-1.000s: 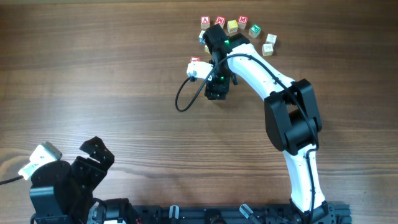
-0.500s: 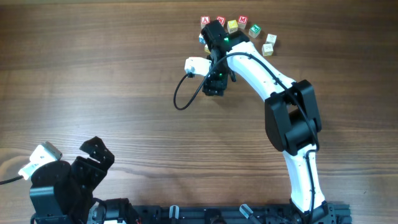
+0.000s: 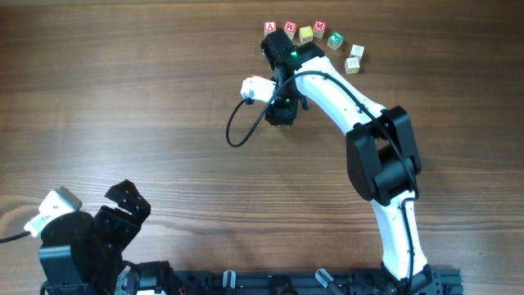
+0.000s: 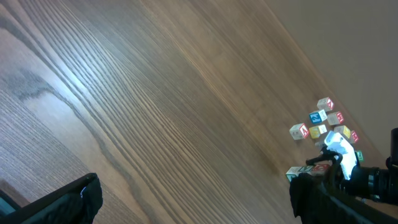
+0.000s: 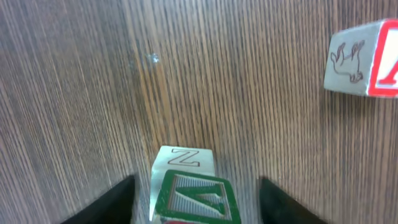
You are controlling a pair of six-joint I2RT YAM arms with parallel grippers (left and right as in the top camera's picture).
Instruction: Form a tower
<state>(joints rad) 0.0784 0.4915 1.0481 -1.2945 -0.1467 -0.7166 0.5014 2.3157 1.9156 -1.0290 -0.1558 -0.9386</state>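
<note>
In the right wrist view a pale cube with a green-printed face and a Z on its far side (image 5: pixel 193 193) stands between my right gripper's (image 5: pixel 196 186) dark fingers (image 5: pixel 121 199). A strip of wood shows on each side of the cube, so the jaws are open around it. A red edge peeks out just under it at the frame's bottom. From overhead the right gripper (image 3: pixel 275 45) covers this spot beside the row of cubes. My left gripper (image 3: pixel 123 205) rests wide open at the near left with nothing between its jaws (image 4: pixel 196 205).
Loose letter cubes lie at the far edge: red A (image 3: pixel 270 28), red W (image 3: pixel 290 28), yellow (image 3: pixel 305 34), red M (image 3: pixel 319 27), green (image 3: pixel 335 38) and two pale ones (image 3: pixel 355 57). A red-edged cube (image 5: pixel 364 59) sits to the upper right of the jaws. A black cable (image 3: pixel 237 131) loops beside the right arm.
The right arm has shifted slightly left and toward the far row of cubes. The left arm has not moved.
</note>
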